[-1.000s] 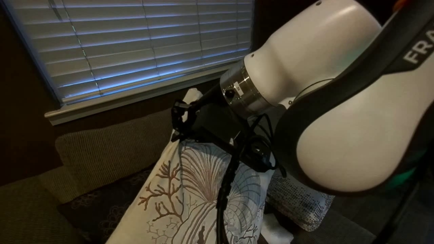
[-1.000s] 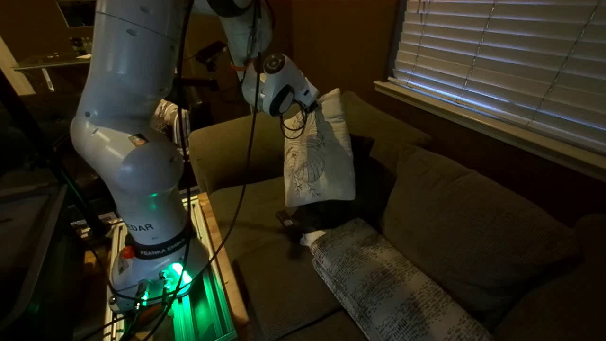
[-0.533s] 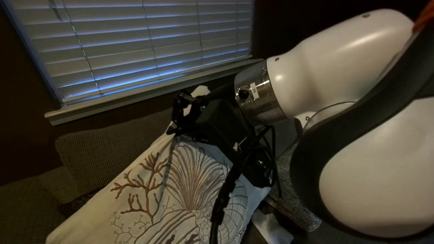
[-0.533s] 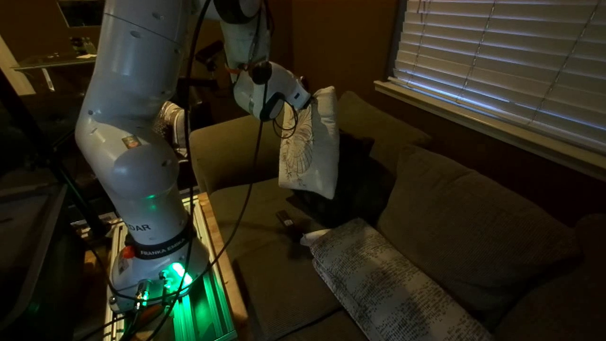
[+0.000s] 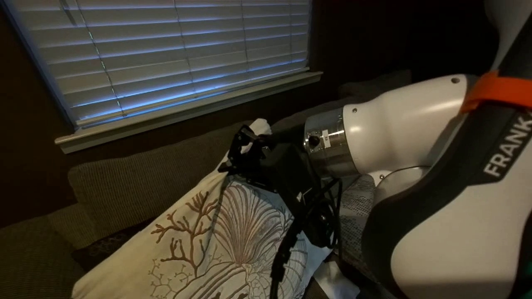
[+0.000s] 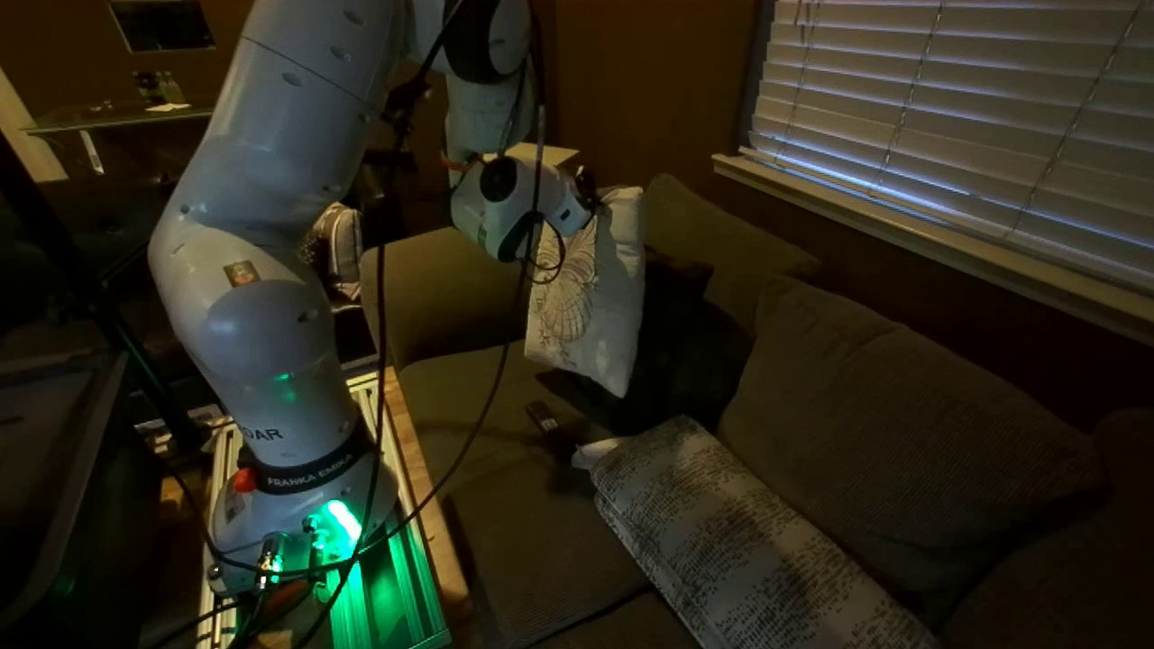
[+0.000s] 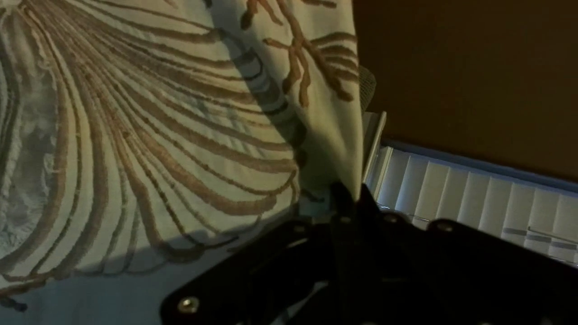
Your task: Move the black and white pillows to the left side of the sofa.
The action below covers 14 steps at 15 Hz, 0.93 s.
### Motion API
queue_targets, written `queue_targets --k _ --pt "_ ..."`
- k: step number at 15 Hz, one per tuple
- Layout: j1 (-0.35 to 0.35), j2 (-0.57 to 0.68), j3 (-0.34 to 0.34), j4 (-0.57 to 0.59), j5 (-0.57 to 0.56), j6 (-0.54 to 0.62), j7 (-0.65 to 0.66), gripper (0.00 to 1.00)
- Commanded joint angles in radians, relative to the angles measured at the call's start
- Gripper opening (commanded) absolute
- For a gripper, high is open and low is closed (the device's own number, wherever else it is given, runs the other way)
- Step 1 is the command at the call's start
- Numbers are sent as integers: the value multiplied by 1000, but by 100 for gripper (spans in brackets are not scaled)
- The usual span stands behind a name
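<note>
My claw [image 7: 352, 194] is clamped on an edge, near the top, of the cream-white square fabric pillow [image 6: 586, 306] with a brownish coral-and-shell line print, a fold of its cloth pinched tight. It hangs tilted at the left, far end of the big dark olive-brown fabric sofa [image 6: 523, 523], in front of the nearly black fabric pillow [image 5: 102, 249] with a faint pale pattern. Whether the white pillow's lower edge touches the sofa or the dark pillow, I cannot tell.

I take the step in hand to be the setting-down: the dark pillow looks to be in place, and the white one seems close to its spot. The next move calls for me to lower it until the sofa bears its weight, lean it back onto the dark pillow, then part the claw and draw away. As I hold only one edge, the bottom may swing, so I should go gently and keep it off the small dark oblong object [image 6: 543, 416], perhaps a remote, lying on the near side of it.
</note>
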Motion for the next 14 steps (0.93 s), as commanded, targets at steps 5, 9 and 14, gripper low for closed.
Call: queue_targets --k 5,9,14 --pt "-127 129 33 46 -220 111 157 1" --pt "-180 181 37 80 -307 119 223 1" --pt "-177 222 42 112 -281 132 249 1"
